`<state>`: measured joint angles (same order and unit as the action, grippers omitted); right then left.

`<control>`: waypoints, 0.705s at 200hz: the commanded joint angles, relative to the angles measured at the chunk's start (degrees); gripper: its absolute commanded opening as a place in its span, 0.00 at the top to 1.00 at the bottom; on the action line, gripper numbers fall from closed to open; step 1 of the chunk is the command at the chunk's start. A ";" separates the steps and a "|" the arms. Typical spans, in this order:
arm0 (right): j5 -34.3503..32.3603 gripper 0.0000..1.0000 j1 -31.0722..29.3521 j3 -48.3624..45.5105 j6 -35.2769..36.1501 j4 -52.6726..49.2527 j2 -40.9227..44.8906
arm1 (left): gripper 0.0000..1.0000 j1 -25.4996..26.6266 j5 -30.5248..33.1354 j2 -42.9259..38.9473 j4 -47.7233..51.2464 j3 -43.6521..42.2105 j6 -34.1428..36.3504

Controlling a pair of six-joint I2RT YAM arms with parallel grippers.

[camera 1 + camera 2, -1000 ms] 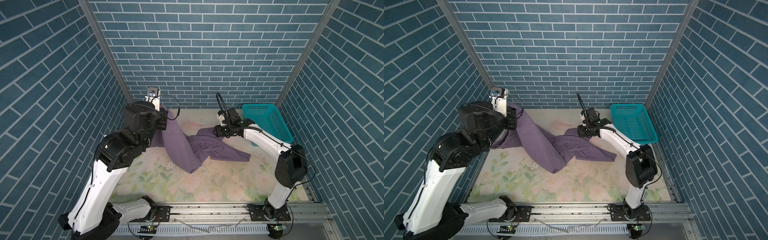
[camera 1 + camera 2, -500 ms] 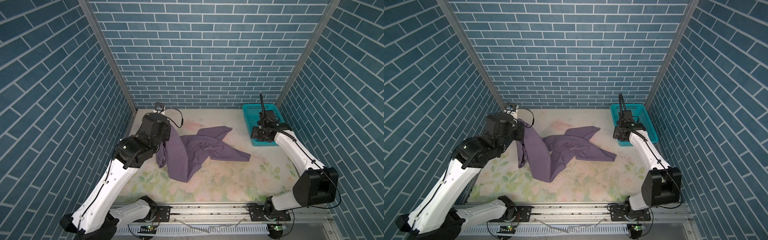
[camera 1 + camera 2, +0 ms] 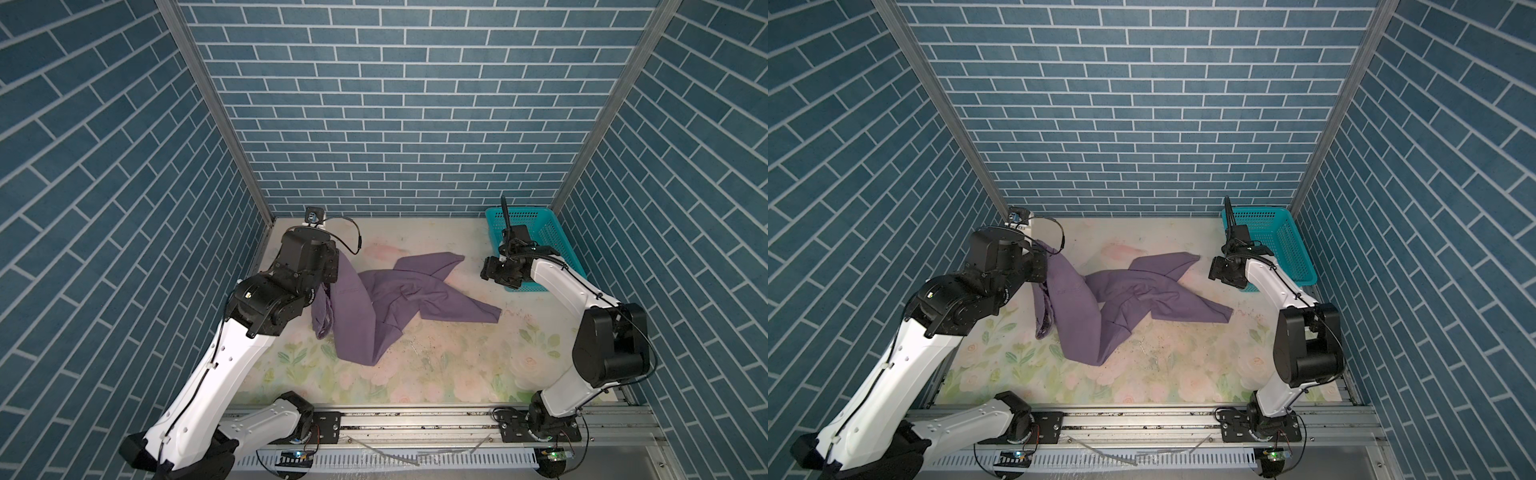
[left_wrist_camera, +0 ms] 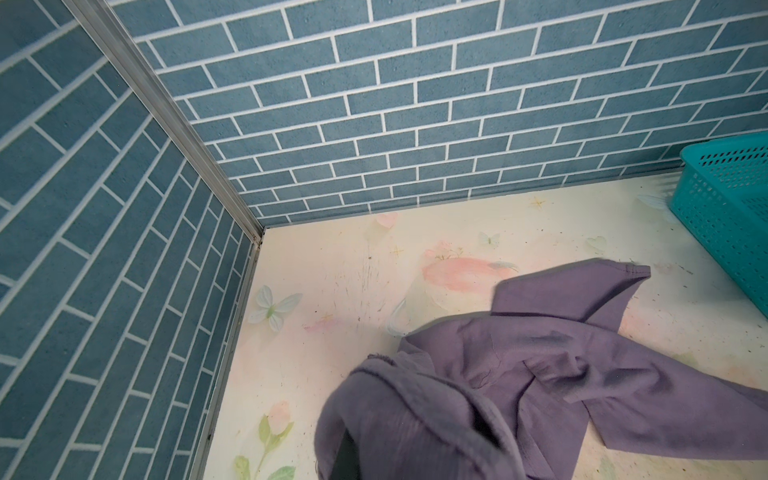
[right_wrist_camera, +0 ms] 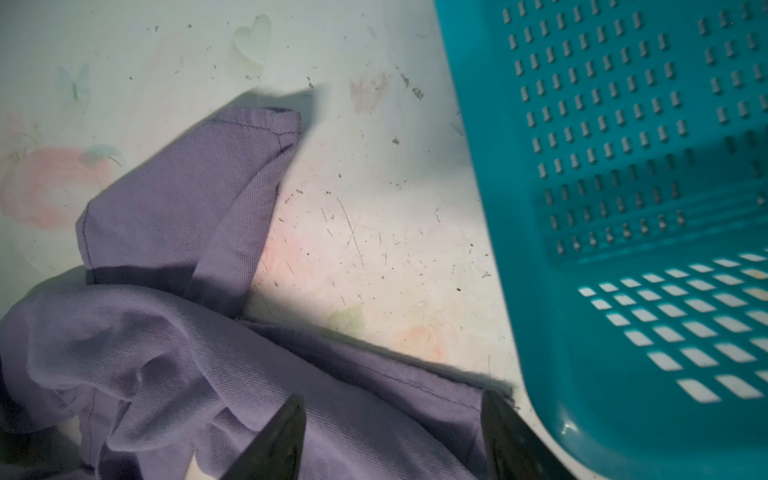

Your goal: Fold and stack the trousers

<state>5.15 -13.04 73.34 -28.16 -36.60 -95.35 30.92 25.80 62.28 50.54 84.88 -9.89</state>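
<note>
The dusty-purple trousers (image 3: 399,299) (image 3: 1121,299) lie crumpled in the middle of the floral table. One end is lifted at the left, where my left gripper (image 3: 332,272) (image 3: 1043,266) is shut on it. In the left wrist view that bunched cloth (image 4: 415,424) covers the jaws. One leg tip (image 3: 451,259) points toward the basket, and a second leg (image 3: 478,311) stretches right. My right gripper (image 3: 488,270) (image 3: 1217,270) (image 5: 392,415) hovers open just beside the basket, with its fingertips (image 5: 291,419) spread over a hemmed leg edge (image 5: 374,374) and nothing between them.
A teal mesh basket (image 3: 536,216) (image 3: 1273,214) (image 4: 723,199) (image 5: 623,166) stands at the back right corner, close to my right gripper. Blue brick walls enclose the table on three sides. A metal rail (image 3: 415,419) runs along the front edge.
My right gripper moved empty to the right, near the basket, then edged back left. My left arm came down and forward, so the held end hangs lower.
</note>
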 commanded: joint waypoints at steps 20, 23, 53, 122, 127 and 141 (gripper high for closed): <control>-6.84 0.32 -0.68 9.99 1.90 -3.59 -1.51 | 0.96 -0.80 -0.89 0.73 -1.50 0.71 -0.83; -8.46 0.31 -0.61 10.38 2.57 -4.11 -1.25 | 0.96 -0.89 -0.96 0.78 -1.50 0.79 -0.79; -16.81 0.28 2.19 9.93 5.96 -6.47 1.30 | 0.96 -1.07 -0.95 1.00 -1.68 0.32 -0.65; -4.04 0.29 4.50 -3.64 1.65 -0.76 1.58 | 0.96 -1.92 -1.71 1.09 -1.33 0.45 -0.39; -2.50 0.29 3.87 -4.29 1.00 0.26 1.29 | 0.96 -2.06 -1.80 1.10 -1.33 0.46 -0.37; -0.51 0.31 0.71 -3.54 -0.41 1.86 -0.28 | 0.96 -2.23 -2.03 1.16 -1.33 0.38 -0.58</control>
<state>-3.14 -8.25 71.42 -24.51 -37.82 -94.56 29.34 23.99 63.75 50.54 84.88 -10.11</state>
